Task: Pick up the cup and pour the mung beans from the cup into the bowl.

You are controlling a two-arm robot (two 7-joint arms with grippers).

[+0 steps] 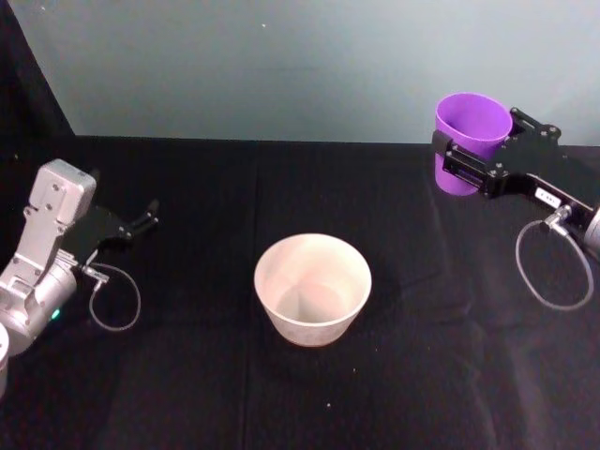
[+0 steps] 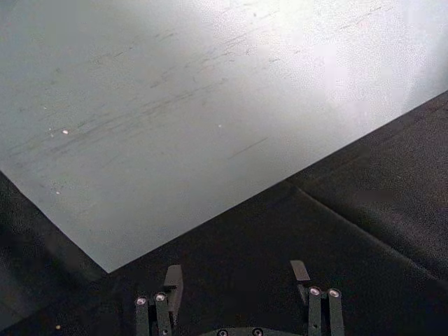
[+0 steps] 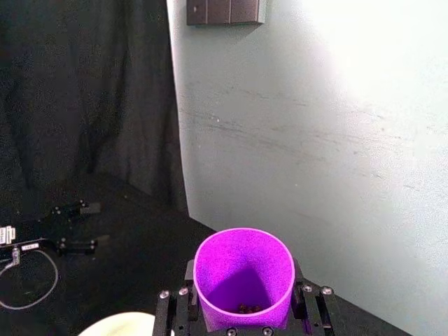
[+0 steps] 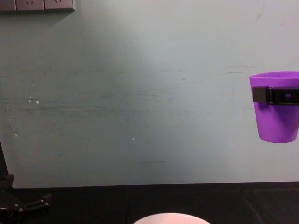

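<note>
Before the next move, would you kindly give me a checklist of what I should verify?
1. Grip: the right gripper has its jaws shut on the cup, one on each side. Ok.
2. Cup upright, mung beans at its bottom. Ok.
3. Cup above the bowl: it hangs to the bowl's right and farther back. Not ok.
4. Bowl upright and empty. Ok.
5. Left gripper open, parked left of the bowl, off the cup's path. Ok.

A scuffed pale grey-green wall (image 4: 140,93) rises beyond the right pincer (image 1: 480,142), sockets (image 4: 37,4) high on it, a black curtain (image 3: 84,91) to its left, a black-draped surface (image 1: 281,187) beneath.
</note>
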